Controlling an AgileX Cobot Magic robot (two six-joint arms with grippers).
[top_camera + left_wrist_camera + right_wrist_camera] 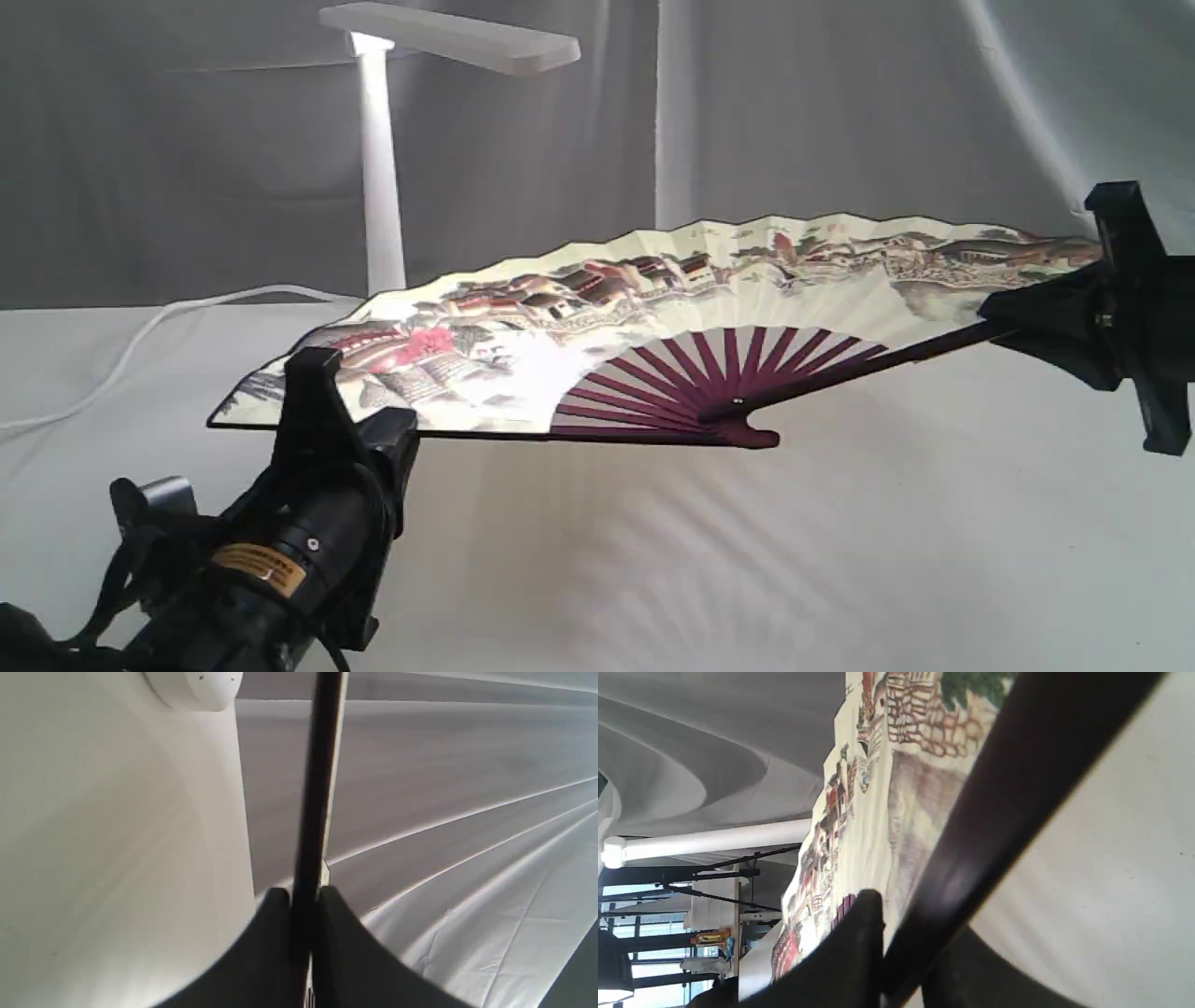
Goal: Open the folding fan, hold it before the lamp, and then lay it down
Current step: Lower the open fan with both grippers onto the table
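Note:
The folding fan [653,308] is spread fully open, cream paper painted with a village, maroon ribs meeting at a pivot, held in the air above the white cloth. My left gripper [322,425] is shut on its left guard near the outer end; in the left wrist view the dark guard [317,788] runs out from between the black fingers [275,933]. My right gripper [1013,322] is shut on the right guard, which also shows close up [1008,802] beside the painted paper [859,826]. The white lamp [381,177] stands behind the fan's left half, its stem and bar head above the paper.
A white cloth [840,560] covers the table and a grey curtain hangs as a backdrop. The lamp's white cord [149,331] trails over the cloth at the left. The lamp's round base [196,688] shows at the edge of the left wrist view.

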